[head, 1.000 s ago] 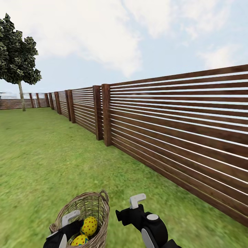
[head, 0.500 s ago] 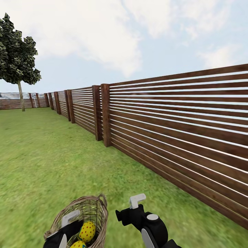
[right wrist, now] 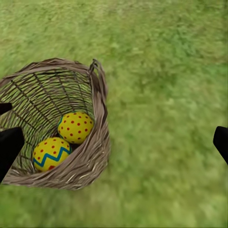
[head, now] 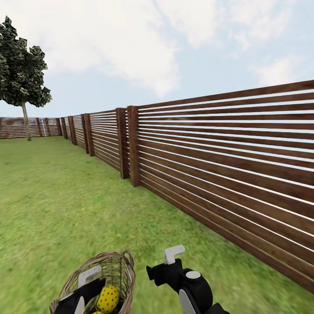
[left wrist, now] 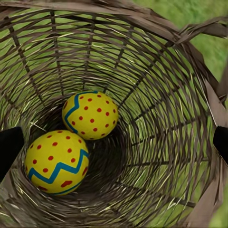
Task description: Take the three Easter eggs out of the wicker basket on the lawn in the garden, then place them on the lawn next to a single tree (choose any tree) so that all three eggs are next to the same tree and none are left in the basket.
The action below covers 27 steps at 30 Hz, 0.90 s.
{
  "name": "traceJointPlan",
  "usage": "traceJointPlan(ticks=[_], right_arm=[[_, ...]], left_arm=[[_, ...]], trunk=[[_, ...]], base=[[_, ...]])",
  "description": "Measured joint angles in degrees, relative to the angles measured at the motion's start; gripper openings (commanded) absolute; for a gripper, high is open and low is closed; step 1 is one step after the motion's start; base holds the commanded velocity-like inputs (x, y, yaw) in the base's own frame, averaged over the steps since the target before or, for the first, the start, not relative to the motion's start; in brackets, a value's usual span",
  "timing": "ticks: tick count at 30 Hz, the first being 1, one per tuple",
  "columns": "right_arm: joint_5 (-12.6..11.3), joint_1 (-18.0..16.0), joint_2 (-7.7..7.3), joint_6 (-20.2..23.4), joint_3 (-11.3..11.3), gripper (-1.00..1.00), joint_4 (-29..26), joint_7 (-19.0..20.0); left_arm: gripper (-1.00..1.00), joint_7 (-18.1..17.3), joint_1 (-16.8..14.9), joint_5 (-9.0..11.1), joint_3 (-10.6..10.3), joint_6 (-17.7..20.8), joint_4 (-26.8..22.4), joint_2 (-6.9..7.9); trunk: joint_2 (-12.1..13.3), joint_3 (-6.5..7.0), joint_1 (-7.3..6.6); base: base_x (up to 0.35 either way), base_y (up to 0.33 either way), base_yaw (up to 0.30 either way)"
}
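Observation:
The wicker basket [head: 114, 267] sits on the lawn [head: 56, 205] at the bottom left of the head view. My left gripper [head: 85, 288] hangs open over its mouth. In the left wrist view, two yellow Easter eggs [left wrist: 90, 115] [left wrist: 57, 161] lie at the bottom of the basket [left wrist: 156, 95], between the spread dark fingertips [left wrist: 9, 148]; the left gripper [left wrist: 114, 145] holds nothing. My right gripper [head: 173, 261] is open beside the basket, over grass [right wrist: 161, 142]. Its view shows the basket [right wrist: 97, 142] with both eggs [right wrist: 76, 127] [right wrist: 51, 153]. The tree [head: 27, 122] stands far off at the left.
A dark brown slatted fence [head: 226, 165] runs along the right side, from close by me to the far corner behind the tree. Open grass stretches from the basket toward the tree.
The basket has slid lower and to the left in the head view, and the lower egg has dropped past the bottom edge. The fence shifted slightly, so the camera moved. Both grippers kept their places.

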Motion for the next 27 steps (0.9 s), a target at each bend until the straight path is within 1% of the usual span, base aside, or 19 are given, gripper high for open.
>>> traceJointPlan(ticks=[10,17,23,27], right_arm=[[0.00,0.00,0.00,0.01,0.00,1.00,0.00,0.02],[0.00,0.00,-0.06,0.00,-0.02,1.00,0.00,0.03],[0.07,0.00,-0.08,0.01,-0.08,1.00,0.00,0.02],[0.08,0.00,-0.09,0.01,-0.20,1.00,0.00,0.03]], left_arm=[[1.00,0.00,0.01,-0.10,0.00,0.00,0.00,0.00],[1.00,-0.01,-0.03,-0.23,0.00,0.24,0.13,0.00],[1.00,-0.13,-0.19,-0.26,-0.03,0.47,2.31,0.00],[1.00,-0.15,-0.52,-0.26,-0.04,1.93,3.07,0.00]], trunk=[[0.00,0.00,0.01],[0.00,0.00,0.02],[0.00,0.00,0.02],[0.00,0.00,0.02]], base=[[0.085,0.000,0.000],[0.018,0.000,0.000],[0.002,0.000,0.000],[0.000,0.000,0.000]])
